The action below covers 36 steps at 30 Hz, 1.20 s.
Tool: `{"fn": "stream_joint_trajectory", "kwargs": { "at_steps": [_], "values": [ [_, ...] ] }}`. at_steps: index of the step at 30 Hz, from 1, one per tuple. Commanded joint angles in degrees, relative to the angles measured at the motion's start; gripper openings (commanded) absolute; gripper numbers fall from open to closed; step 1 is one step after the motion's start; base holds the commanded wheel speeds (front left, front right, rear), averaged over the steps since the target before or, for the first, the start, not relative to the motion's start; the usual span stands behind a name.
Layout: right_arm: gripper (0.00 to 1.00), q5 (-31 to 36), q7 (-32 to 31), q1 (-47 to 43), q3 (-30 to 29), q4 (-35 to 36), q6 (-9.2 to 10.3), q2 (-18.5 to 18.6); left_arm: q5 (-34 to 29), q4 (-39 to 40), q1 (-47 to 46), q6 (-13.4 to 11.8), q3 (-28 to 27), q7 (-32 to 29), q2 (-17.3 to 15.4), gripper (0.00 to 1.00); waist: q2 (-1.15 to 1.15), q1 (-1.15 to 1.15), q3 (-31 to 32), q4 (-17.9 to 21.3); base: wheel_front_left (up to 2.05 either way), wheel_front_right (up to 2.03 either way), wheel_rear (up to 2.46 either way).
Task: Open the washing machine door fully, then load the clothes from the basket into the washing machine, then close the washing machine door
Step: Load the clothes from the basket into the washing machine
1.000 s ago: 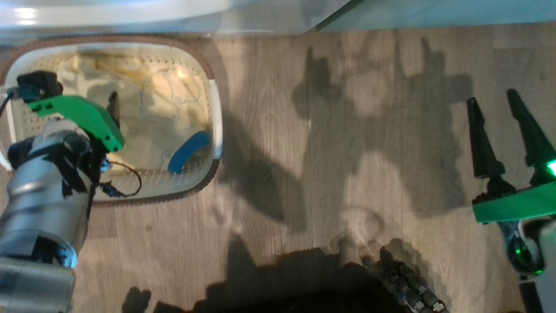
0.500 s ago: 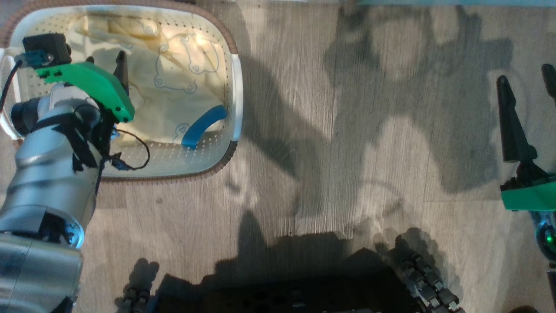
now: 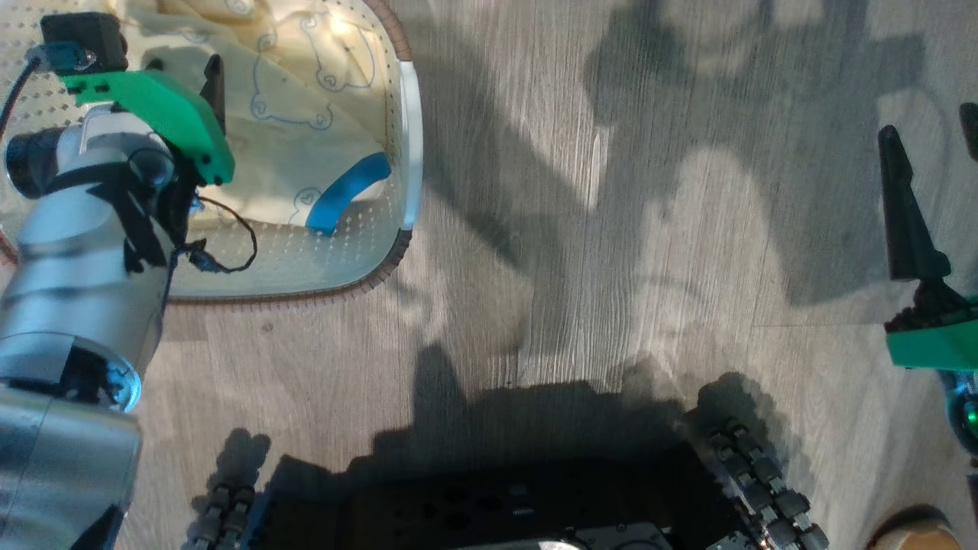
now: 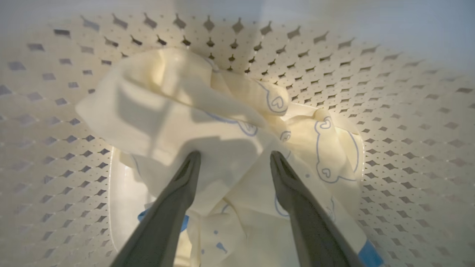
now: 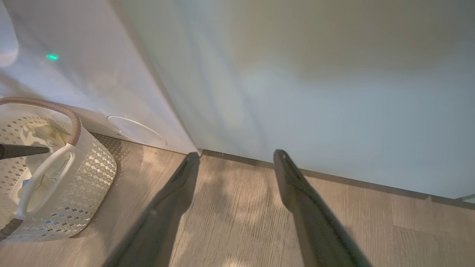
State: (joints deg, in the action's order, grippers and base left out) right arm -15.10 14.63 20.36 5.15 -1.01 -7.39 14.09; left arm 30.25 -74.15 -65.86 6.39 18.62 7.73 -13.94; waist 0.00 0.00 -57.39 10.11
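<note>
1. Left wrist view: left pincer (image 4: 234, 155) has its jaws spread wide, holds nothing, and sits down inside the cream perforated plastic basket (image 4: 408, 129).
2. Soft pale yellow clothes with blue outline prints (image 4: 207, 111) lie dead ahead of its tips, with a bunched fold spanning the gap. Contact unclear.
3. The heap's long axis slants roughly crosswise to the fingers, so closing should pinch a fold.
4. Right pincer (image 5: 235, 154) is also wide open and empty over the wood floor, with the basket well apart to its left. Left arm is nearer.
</note>
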Motion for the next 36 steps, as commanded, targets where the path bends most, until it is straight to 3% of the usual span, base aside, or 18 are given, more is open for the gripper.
{"fn": "stream_joint_trajectory", "kwargs": {
  "at_steps": [1,9,15,16,18,28,36],
  "values": [
    [1.0,0.29,0.37,-1.87,0.3,1.63,-0.1,1.17,-0.43,0.26,0.6,-0.27,-0.58,-0.15,-2.53,1.0,0.0,0.0,-0.54,0.01,0.0,0.0,0.0],
    [1.0,0.49,0.37,-1.92,0.37,2.35,-0.1,1.18,0.83,0.22,0.22,-5.8,-1.78,-1.19,-3.24,1.0,0.0,0.0,-1.87,0.12,0.0,0.0,0.0],
    [1.0,0.43,0.37,-1.87,0.7,2.63,-0.1,1.22,1.16,0.21,-0.3,-6.88,-1.88,-0.92,-4.47,1.0,0.0,0.0,-2.49,0.42,0.0,0.0,0.0],
    [1.0,0.43,0.37,-1.83,0.8,2.61,-0.1,1.27,1.18,0.21,-0.42,-6.68,-1.82,-0.86,-4.68,0.96,0.0,0.0,-2.58,0.48,0.0,0.0,0.0],
    [1.0,0.41,0.37,-1.69,0.92,2.54,-0.1,1.35,0.73,0.21,-0.75,-5.56,-1.19,0.14,-5.15,0.0,0.0,0.0,-2.76,0.64,0.0,0.0,0.0],
    [1.0,0.58,0.37,-1.07,1.11,1.21,-0.1,1.62,0.31,0.2,0.36,-0.95,0.99,1.42,-5.09,0.0,0.0,0.0,-0.95,0.41,0.0,0.0,0.0],
    [1.0,0.44,0.37,-0.61,2.32,-0.18,-0.1,1.38,0.91,0.2,3.02,0.68,2.4,2.09,-4.76,0.0,0.0,0.0,2.87,0.22,0.0,0.0,0.0]
  ]
}}
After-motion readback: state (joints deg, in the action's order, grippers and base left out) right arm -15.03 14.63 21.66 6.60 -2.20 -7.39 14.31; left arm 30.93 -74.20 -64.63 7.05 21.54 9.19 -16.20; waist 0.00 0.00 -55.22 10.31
